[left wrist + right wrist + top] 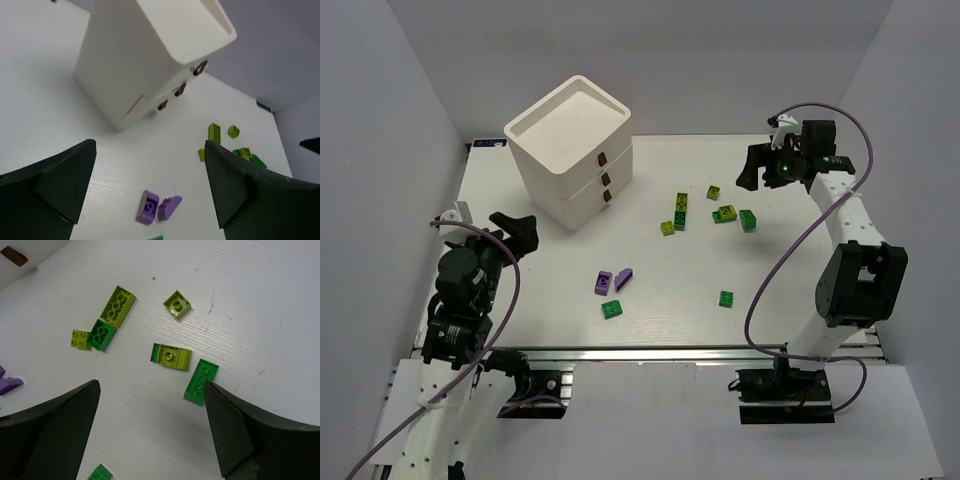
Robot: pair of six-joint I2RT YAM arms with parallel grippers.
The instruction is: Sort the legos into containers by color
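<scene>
The containers are three stacked drawers with brown pull tabs [607,179] in a white rounded box [570,150], all shut. The legos lie scattered on the table: two purple ones [613,280] and a green one [611,309] near the middle, a lone green one [726,298], and a cluster of yellow-green and green ones [727,213] to the right. My left gripper [515,232] hovers open at the left, with the purple pair [148,206] between its fingers in its wrist view. My right gripper [755,170] hangs open above the cluster, a green brick [201,381] beside its right finger [235,430].
The white box [135,65] stands at the back left, its tabs [180,89] facing the bricks. White walls enclose the table on three sides. The right arm's purple cable loops over the table's right side.
</scene>
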